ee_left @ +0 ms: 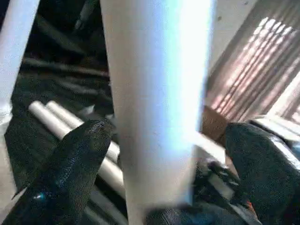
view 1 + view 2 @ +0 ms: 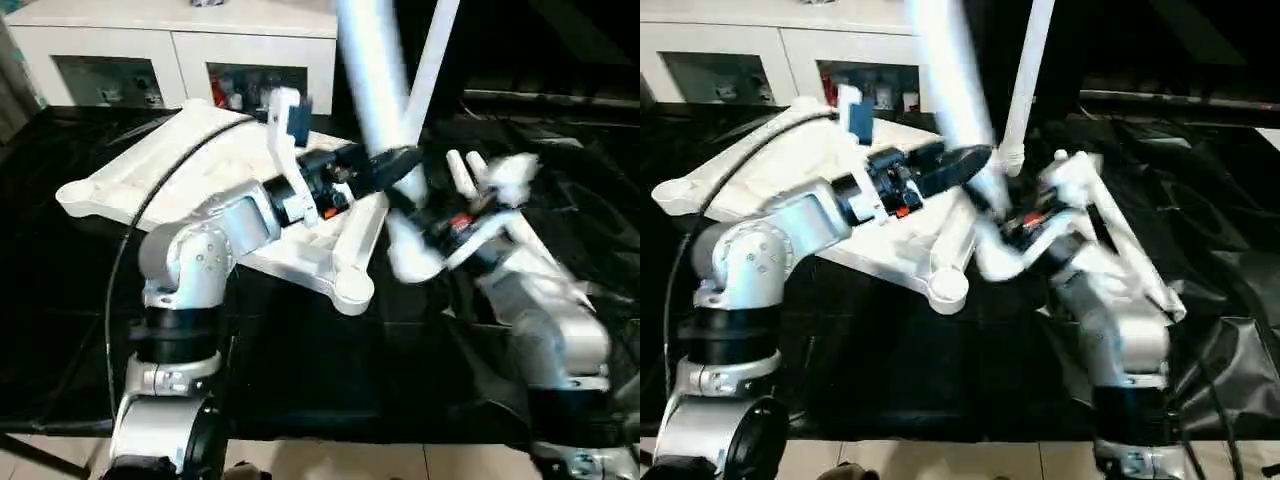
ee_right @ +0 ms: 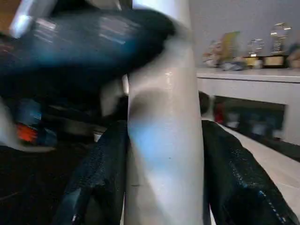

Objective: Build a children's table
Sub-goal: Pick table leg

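Observation:
The white ribbed table top (image 2: 215,165) lies underside up on the black-covered work table. One thin white leg (image 2: 432,70) stands in its far corner socket. A second, thicker white leg (image 2: 372,85) is held tilted beside it. My right gripper (image 3: 165,126) is shut on this leg low down, with both black fingers (image 3: 101,178) pressed against the tube. My left gripper (image 1: 167,129) straddles the same leg (image 1: 154,93) higher up, open, with gaps on both sides. In the left eye view, the left gripper (image 2: 395,165) sits just above the right gripper (image 2: 420,245).
Two loose white legs (image 2: 462,172) lie on the black cover (image 2: 320,390) behind my right arm. A white glass-door cabinet (image 2: 170,50) stands at the back. A black cable (image 2: 150,200) runs across the table top along my left arm.

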### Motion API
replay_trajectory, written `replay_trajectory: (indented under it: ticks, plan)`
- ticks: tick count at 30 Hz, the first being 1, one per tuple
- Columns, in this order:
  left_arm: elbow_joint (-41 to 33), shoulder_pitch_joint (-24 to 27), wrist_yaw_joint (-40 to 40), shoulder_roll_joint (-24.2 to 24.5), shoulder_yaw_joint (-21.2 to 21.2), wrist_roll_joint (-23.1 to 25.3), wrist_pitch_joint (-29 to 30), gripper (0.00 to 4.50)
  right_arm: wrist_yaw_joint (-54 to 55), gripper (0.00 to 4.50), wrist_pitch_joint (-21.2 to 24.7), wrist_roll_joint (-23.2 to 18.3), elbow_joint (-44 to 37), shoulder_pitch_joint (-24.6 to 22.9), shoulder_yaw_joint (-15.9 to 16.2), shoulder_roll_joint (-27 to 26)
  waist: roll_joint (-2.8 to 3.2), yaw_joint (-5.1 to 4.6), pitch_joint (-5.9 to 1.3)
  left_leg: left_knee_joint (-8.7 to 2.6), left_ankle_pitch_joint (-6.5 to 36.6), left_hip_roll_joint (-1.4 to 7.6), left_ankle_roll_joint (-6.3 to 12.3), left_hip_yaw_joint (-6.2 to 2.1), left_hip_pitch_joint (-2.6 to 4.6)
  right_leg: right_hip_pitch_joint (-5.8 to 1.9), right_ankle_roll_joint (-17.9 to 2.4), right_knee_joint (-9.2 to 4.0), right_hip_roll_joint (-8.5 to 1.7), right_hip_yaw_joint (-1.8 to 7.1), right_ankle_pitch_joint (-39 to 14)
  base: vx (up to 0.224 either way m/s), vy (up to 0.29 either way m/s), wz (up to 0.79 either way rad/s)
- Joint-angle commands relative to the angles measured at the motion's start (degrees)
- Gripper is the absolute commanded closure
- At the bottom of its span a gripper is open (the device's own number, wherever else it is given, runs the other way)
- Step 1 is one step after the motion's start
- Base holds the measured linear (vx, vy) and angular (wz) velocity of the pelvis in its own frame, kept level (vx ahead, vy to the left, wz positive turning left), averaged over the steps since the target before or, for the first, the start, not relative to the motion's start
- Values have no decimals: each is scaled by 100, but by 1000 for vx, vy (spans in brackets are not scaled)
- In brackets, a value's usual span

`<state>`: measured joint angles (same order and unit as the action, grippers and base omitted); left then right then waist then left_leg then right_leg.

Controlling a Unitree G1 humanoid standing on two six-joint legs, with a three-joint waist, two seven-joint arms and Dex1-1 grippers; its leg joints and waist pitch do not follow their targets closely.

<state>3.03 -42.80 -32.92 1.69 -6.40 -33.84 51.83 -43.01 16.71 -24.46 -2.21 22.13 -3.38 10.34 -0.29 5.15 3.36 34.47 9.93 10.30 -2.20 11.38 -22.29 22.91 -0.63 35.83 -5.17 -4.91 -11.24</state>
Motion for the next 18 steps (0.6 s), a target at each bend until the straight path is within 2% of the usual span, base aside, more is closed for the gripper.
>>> replay_trajectory:
  ticks: [1, 4, 5, 7, 9, 13, 18]
  plan:
    - [78, -127, 147, 4, 17, 124, 45, 0, -41, 265, -90, 18, -178, 24, 22, 51, -77, 19, -411, -372, 765, 271, 261, -154, 90, -295, -888, -492, -348, 303, -1110, 0, 0, 0]
    - [421, -335, 627, -149, -309, 75, 21, 0, -83, 265, -189, 114, -79, 57, 171, 55, -97, 21, -413, -354, 679, 260, 318, -142, 81, -305, -987, -471, -350, 302, -889, 0, 0, 0]
    - [475, -373, 724, -171, -372, 29, -4, 27, -45, 265, -232, 158, -15, 88, 195, 45, -93, 33, -423, -346, 658, 260, 323, -146, 81, -316, -988, -468, -363, 300, -874, 0, 0, 0]
    - [519, -412, 841, -217, -469, -36, -19, 34, -13, 265, -257, 174, 42, 120, 199, 32, -109, 34, -418, -349, 624, 265, 340, -150, 76, -319, -1019, -460, -363, 295, -842, 0, 0, 0]
    - [570, -444, 951, -262, -570, -81, -32, 70, 21, 265, -291, 191, 107, 153, 193, 28, -102, 38, -418, -344, 592, 267, 376, -145, 76, -316, -1060, -461, -365, 298, -801, 0, 0, 0]
    - [642, -472, 1137, -279, -649, -51, -78, 88, 115, 265, -332, 232, 211, 219, 192, 13, -122, 39, -408, -347, 668, 269, 383, -142, 89, -308, -1057, -473, -366, 296, -928, 0, 0, 0]
    - [657, -499, 1277, -334, -677, -71, -73, 141, 241, 265, -401, 298, 331, 289, 190, -3, -138, 39, -412, -346, 600, 267, 371, -145, 76, -320, -1044, -457, -363, 296, -835, 0, 0, 0]
